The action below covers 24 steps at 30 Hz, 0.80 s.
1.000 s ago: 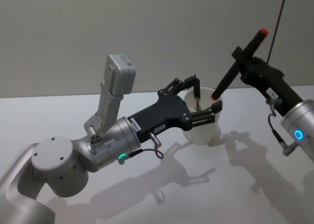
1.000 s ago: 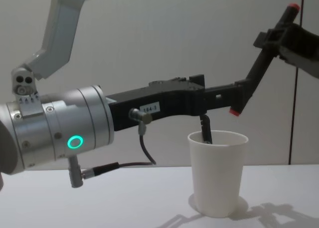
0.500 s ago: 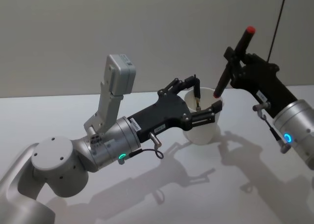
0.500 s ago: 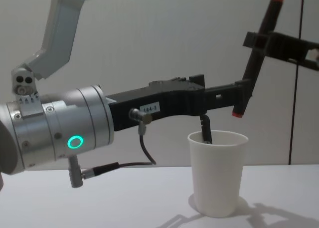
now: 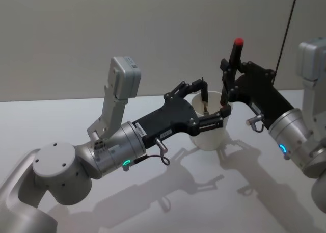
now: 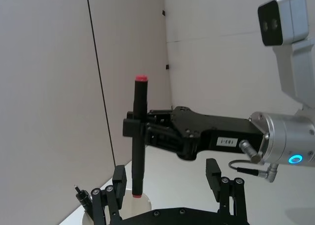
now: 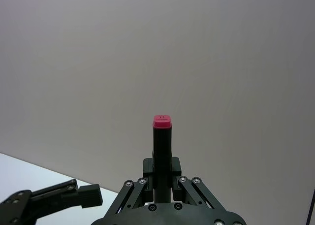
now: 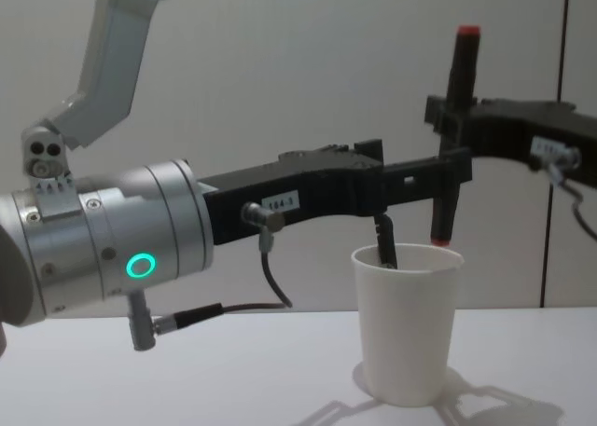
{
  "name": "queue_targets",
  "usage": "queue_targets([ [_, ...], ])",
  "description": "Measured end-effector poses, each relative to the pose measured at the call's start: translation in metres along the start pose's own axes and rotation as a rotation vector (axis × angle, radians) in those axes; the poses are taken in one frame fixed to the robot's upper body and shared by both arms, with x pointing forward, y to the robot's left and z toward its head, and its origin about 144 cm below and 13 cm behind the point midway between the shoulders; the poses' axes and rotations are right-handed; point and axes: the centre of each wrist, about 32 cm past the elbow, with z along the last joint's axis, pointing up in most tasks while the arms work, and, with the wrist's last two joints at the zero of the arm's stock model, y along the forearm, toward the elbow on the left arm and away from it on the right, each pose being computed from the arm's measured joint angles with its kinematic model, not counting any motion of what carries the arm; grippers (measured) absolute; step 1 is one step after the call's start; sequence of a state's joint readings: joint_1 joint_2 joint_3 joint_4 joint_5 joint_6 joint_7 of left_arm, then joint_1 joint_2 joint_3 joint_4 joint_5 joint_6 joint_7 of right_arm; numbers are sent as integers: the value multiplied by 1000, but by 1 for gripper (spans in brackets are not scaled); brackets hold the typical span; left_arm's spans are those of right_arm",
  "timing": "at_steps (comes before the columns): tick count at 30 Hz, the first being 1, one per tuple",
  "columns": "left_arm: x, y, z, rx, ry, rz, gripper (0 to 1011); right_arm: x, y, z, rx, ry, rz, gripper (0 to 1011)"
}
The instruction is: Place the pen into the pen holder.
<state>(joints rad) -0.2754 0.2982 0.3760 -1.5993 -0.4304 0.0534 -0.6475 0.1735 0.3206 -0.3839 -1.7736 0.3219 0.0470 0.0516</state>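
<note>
Lighting here is pretty even and soft, kind of a neutral indoor look, nothing blown out. The tabletop (image 5: 61, 121) reads pale grey-white and picks up clear but soft-edged shadows of both arms, spreading toward the lower right of the head view, so the light seems to come from above and behind-left. In the chest view there's a faint shadow at the foot of the pen holder (image 8: 408, 319), bottom centre. The wall is a flat dull beige with a gentle falloff toward the corners. The big silver arm housing at the left of the chest view has mild highlights, no harsh glare. The green and blue status rings glow clearly. Everything's reasonably sharp.
</note>
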Motion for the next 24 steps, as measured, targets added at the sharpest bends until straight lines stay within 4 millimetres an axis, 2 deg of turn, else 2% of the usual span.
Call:
queue_targets([
  [14,0,0,0,0,0,0,1001,0,14,-23,-33,-97,-9,189],
  [24,0,0,0,0,0,0,1001,-1,20,-32,-48,-111,-10,189],
])
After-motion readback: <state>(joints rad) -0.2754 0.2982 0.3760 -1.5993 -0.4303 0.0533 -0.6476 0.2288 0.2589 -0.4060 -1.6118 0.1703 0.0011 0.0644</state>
